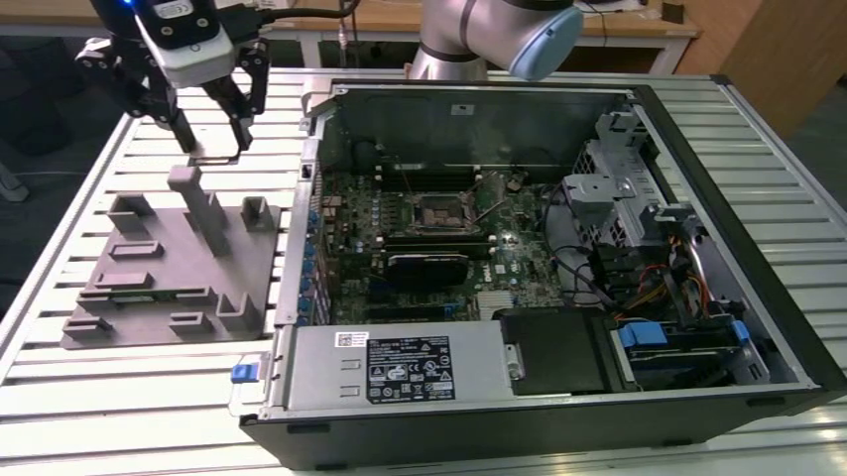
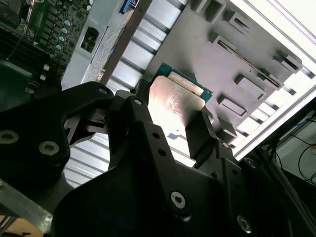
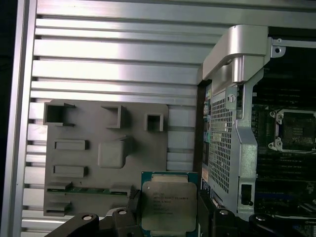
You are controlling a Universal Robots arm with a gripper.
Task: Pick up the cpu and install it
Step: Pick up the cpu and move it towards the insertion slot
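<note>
The gripper (image 1: pixel 212 149) hung above the far end of the grey moulded tray (image 1: pixel 159 268), on the exterior view's left, clear of the tray's raised posts. Its two dark fingers (image 2: pixel 200 133) were pinching the cpu (image 3: pixel 169 206) by opposite edges. In both wrist views the chip sat flat between them with its shiny metal top facing the cameras and a thin green rim showing along one side. So the chip was off the tray and in the air, well apart from the dark square socket (image 1: pixel 439 210) on the motherboard inside the open computer case (image 1: pixel 741 297). Tray and case both rested on the slatted aluminium bench (image 1: pixel 79 397).

As I judged it, the main hazards lay in the grip and the approach. The hold was on narrow edges only, so a jolt or a loosening pinch could have let the chip tilt or drop onto the bench. The case's metal side wall (image 3: pixel 232 138) stood between the gripper and the socket, and too low a path could have knocked the chip askew against it. If the chip came to the socket rotated or tilted, it could have seated badly and damaged the contacts. Whether the socket's frame stood open I could not tell.
</note>
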